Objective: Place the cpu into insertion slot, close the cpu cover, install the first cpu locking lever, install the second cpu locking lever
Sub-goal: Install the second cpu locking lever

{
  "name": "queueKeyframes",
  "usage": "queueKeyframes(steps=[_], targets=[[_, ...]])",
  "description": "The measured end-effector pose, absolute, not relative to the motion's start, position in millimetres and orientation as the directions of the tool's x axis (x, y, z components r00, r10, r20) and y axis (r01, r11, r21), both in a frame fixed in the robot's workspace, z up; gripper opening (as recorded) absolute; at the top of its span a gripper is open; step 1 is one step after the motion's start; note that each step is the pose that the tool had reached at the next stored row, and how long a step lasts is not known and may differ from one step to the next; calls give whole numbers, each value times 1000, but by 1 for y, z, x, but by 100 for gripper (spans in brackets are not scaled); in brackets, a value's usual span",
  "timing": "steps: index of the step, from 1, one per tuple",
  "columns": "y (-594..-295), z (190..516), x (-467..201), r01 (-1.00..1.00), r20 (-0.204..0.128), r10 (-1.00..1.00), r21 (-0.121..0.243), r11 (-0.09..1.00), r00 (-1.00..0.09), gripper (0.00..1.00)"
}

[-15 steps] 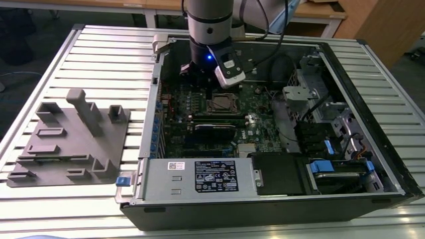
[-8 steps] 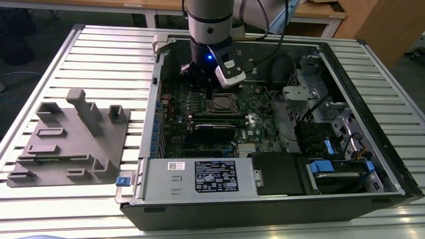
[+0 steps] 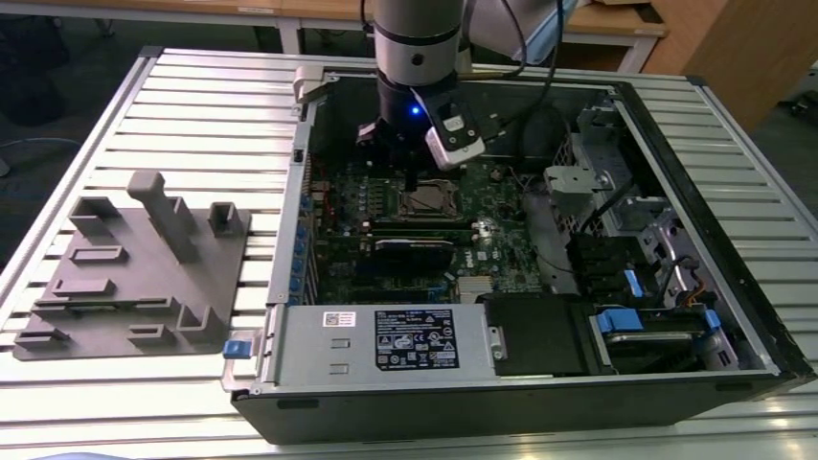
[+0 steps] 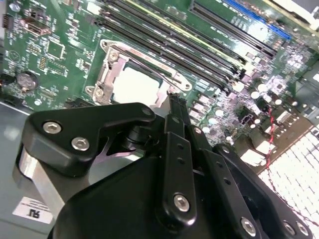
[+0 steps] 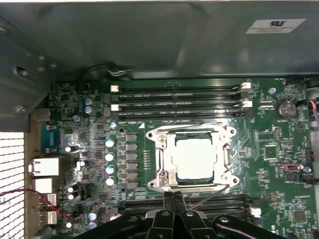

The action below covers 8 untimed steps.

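The cpu (image 5: pixel 195 158) lies flat in the insertion slot (image 3: pixel 428 204), its pale metal top showing through the cut-out of the cpu cover (image 5: pixel 164 159). The silvery cover frame lies down around the chip in both wrist views. A thin wire locking lever (image 5: pixel 209 196) runs at a slant from the socket's corner towards my fingers. My gripper (image 5: pixel 174 196) hangs just over the socket's edge, fingers (image 4: pixel 174 107) pressed together, nothing visibly between them. The cpu (image 4: pixel 137 84) sits just beyond the fingertips in the second wrist view.
The socket sits in an open computer case (image 3: pixel 715 125) lying on a slatted table. Long black memory slots (image 5: pixel 179 97) flank the socket. A grey power supply (image 3: pixel 383 340), drive bays (image 3: pixel 639 326) and cables (image 3: pixel 562 125) surround the board. A grey fixture (image 3: pixel 134 273) stands at the exterior view's left.
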State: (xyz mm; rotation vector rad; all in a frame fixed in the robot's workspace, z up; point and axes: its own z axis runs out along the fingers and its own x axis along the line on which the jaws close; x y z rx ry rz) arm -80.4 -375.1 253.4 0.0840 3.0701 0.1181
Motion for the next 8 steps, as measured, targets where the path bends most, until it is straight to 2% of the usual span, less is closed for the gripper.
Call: queueKeyframes(steps=[8], targets=[[-375,253,-68,52,-66,57,79,996,-996,11]])
